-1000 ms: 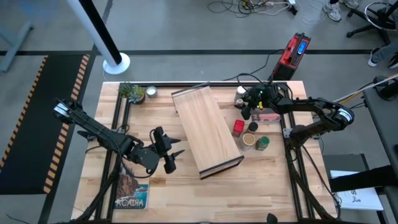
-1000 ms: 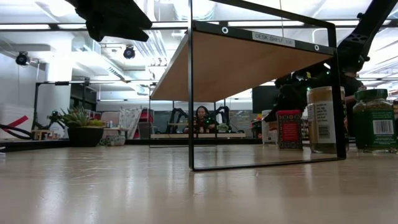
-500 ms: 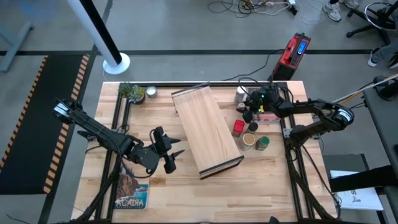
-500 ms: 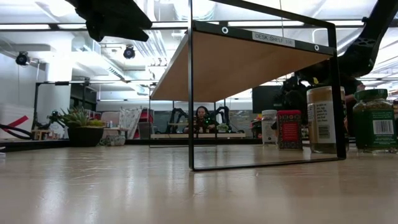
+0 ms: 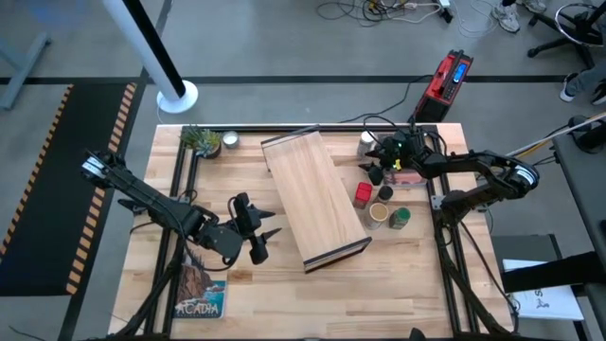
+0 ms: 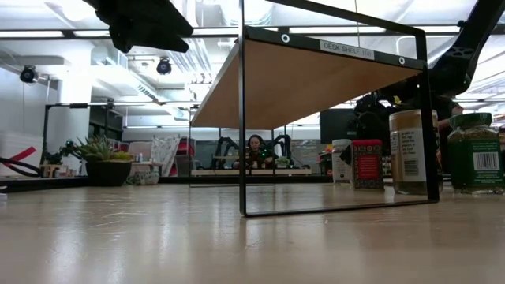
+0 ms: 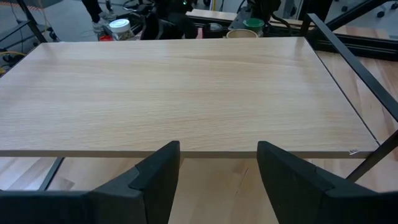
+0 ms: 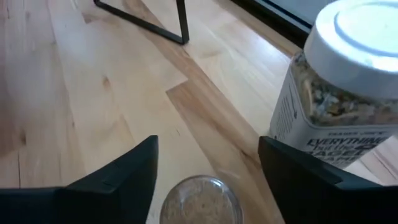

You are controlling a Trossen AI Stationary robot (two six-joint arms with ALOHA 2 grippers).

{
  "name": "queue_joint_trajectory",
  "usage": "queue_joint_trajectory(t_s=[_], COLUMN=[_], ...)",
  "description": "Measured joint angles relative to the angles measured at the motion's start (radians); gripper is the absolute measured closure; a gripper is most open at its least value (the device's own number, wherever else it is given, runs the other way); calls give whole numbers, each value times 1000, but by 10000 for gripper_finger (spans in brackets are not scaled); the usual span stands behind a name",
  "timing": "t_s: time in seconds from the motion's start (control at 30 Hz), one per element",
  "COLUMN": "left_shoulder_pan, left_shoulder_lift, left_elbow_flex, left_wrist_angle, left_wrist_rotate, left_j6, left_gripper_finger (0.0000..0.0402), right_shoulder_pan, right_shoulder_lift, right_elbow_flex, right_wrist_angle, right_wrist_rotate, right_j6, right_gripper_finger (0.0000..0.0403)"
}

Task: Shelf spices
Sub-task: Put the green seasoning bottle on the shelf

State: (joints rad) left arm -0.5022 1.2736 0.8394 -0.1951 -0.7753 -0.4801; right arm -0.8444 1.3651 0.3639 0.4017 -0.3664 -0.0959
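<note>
The shelf (image 5: pixel 314 199) stands mid-surface, its long axis running diagonally — dark-strip end toward the near right, plain end toward the far left. The spices (image 5: pixel 383 192) cluster just right of it. The right gripper (image 8: pixel 208 163) hangs open over a small jar (image 8: pixel 200 200) beside the white-capped jar (image 8: pixel 339 87); the left gripper (image 7: pixel 217 171) waits open, facing the shelf's long edge.

The shelf (image 5: pixel 315 200) lies slantwise mid-worktop (image 5: pixel 284 294); the right pincer (image 5: pixel 377 169) hovers among the spices (image 5: pixel 379 199) beside it; the left pincer (image 5: pixel 267 236) waits, fingers apart, near a book (image 5: pixel 200 292).
</note>
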Motion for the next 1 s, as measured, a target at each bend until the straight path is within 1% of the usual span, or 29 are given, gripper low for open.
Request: queue_joint_trajectory(t_s=[0.2,0.3,0.37,0.5,0.6,0.7,0.83,0.93,1.0], left_shoulder_pan=[0,-1,-1,-1,-1,-1,-1,2,6], left_shoulder_lift=[0,0,0,0,0,0,0,0,0], left_elbow_flex=[0,0,0,0,0,0,0,0,0], left_wrist_angle=[-3,-3,-3,0,16,52,118,155,164], left_wrist_rotate=[1,10,19,35,62,85,83,79,55], left_j6=[0,0,0,1,39,107,174,191,190], left_gripper_finger=[198,198,198,198,198,198,198,198,198], right_shoulder_pan=[0,1,2,2,18,38,74,113,146], right_shoulder_lift=[-22,-67,-109,-226,-324,-431,-570,-661,-712], right_elbow_flex=[23,40,55,97,120,130,136,136,136], right_wrist_angle=[-4,-10,-45,-165,-231,-253,-264,-275,-297], right_wrist_rotate=[-24,-46,-55,-83,-157,-246,-347,-387,-400], right_j6=[19,34,36,36,47,78,134,187,216], right_gripper_finger=[117,109,108,116,126,135,147,155,159])
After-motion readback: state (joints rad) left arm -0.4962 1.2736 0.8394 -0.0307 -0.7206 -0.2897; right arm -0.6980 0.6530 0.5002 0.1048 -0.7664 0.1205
